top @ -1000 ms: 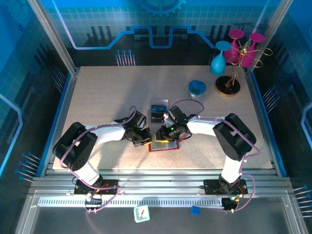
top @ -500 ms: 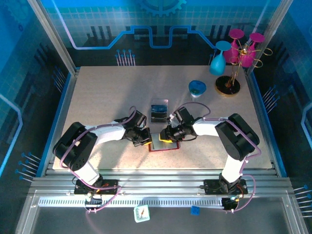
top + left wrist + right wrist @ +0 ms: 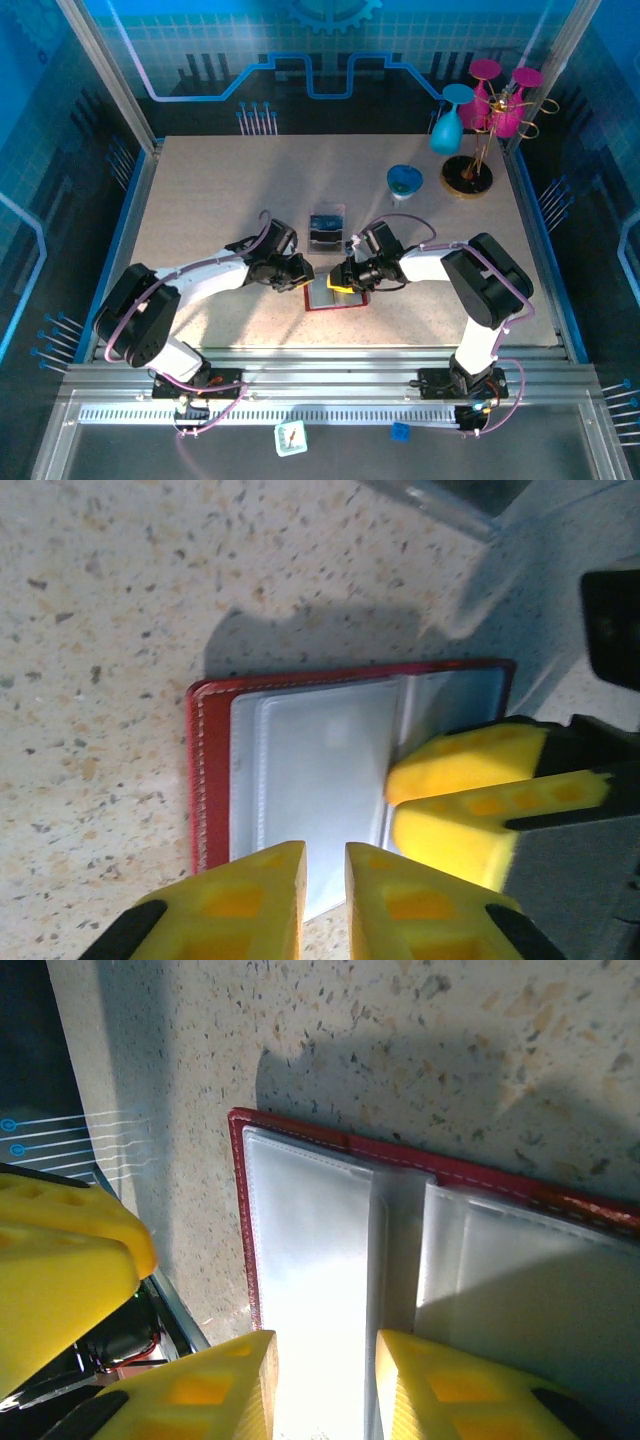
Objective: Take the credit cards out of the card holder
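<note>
Speckled table (image 3: 220, 200), red card holder (image 3: 300, 770) open, clear box (image 3: 328, 245) holding cards (image 3: 326, 224)

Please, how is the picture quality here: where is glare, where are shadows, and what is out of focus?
Top external view: sharp, blue ambient light, a bright patch on the card holder. Left wrist view: a dark shadow lies on the table beside the holder; the near yellow fingers are soft. Right wrist view: strong glare washes out the clear pockets; its fingers are blurred.
</note>
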